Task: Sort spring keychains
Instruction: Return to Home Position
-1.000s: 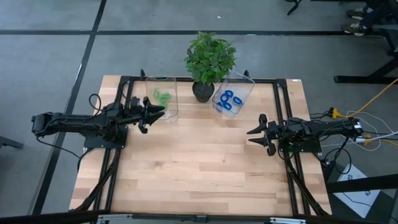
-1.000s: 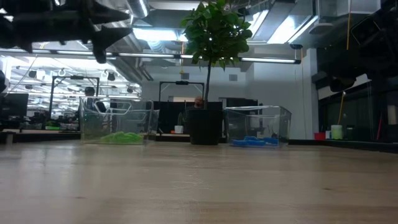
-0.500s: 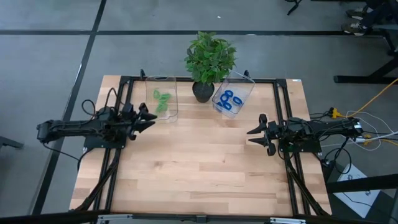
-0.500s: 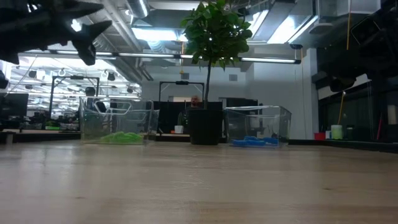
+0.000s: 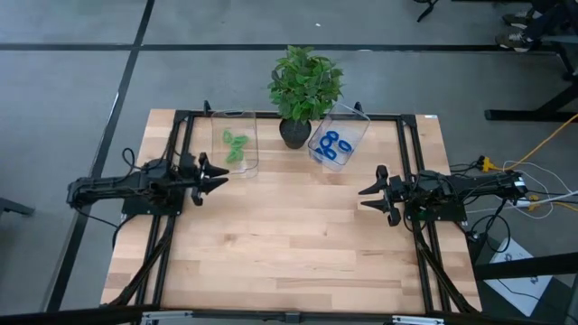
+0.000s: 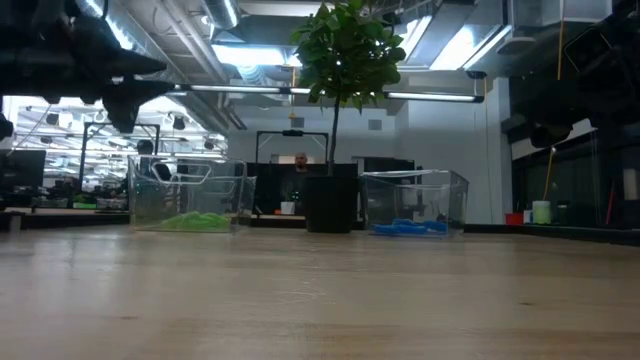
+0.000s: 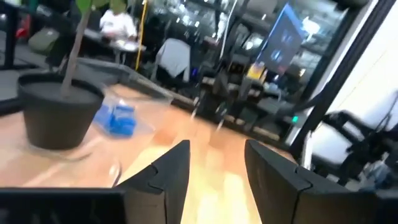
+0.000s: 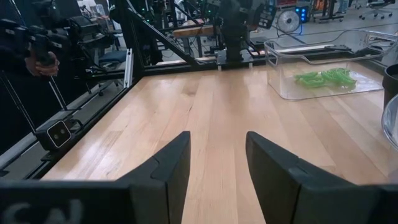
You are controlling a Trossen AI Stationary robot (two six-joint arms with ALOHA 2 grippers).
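1. On the left side of the light wooden table [image 5: 289,244], the left arm lies low and stretched out. Its left gripper [image 5: 217,178] points toward the middle of the table. Seen from the left wrist, its two dark fingers [image 7: 165,171] stand apart, so this claw is open and holds nothing.
2. Over on the right side, the right arm also lies low, and the right gripper [image 5: 365,195] points toward the middle. Its fingers [image 8: 168,165] are spread apart too, with only bare wood showing between them. This claw is open and holds nothing.
3. The light green spring keychains [image 5: 235,144] lie in a small heap on the floor of the tall clear plastic bin [image 5: 254,162] at the back left. The left gripper is near the front end of that bin but does not touch it.
4. The bright blue spring keychains [image 5: 334,147] lie together in the other clear plastic bin [image 5: 357,129] at the back right. This bin sits at a slant. It is well apart from the right gripper.
5. A leafy green plant [image 5: 305,83] in a round black pot [image 5: 294,134] stands between the two bins, close to both.
6. Black metal rails [image 5: 163,244] run along both sides of the table under the arms.
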